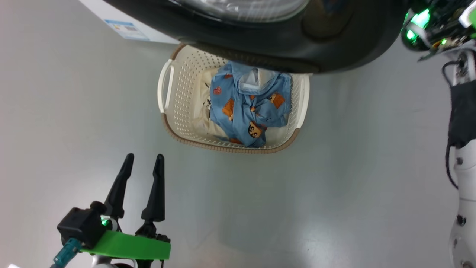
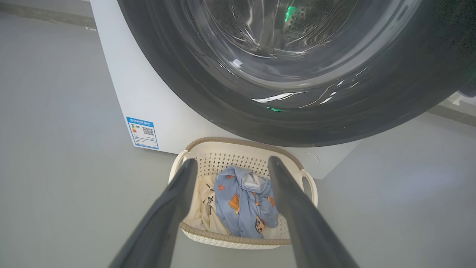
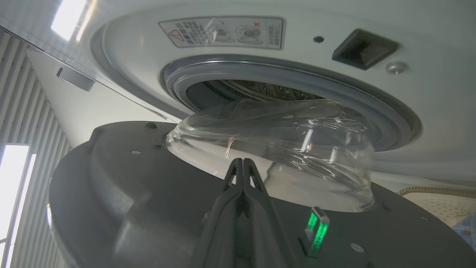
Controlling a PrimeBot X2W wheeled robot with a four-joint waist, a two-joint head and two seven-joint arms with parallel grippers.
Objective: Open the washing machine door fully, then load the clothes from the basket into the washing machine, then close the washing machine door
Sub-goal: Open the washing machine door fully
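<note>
Diffuse, even light. The grey floor (image 1: 334,178) shows a soft sheen and faint shadow near the basket (image 1: 182,93). White streaks and green glints reflect on the glossy washing machine door (image 2: 223,115). Bright panels (image 3: 13,186) at left in the right wrist view are overexposed. The left gripper (image 2: 232,160), close to its lens, is soft; wide-angle edges bow.

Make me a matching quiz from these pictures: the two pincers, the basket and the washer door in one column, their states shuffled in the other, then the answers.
1. left pincer
2. right pincer
3. basket
4. door

A. holds blue clothes
B. jaws pressed together
C. swung open
D. jaws spread apart

Pairs: 1-D, 2-B, 3-A, 4-C
</note>
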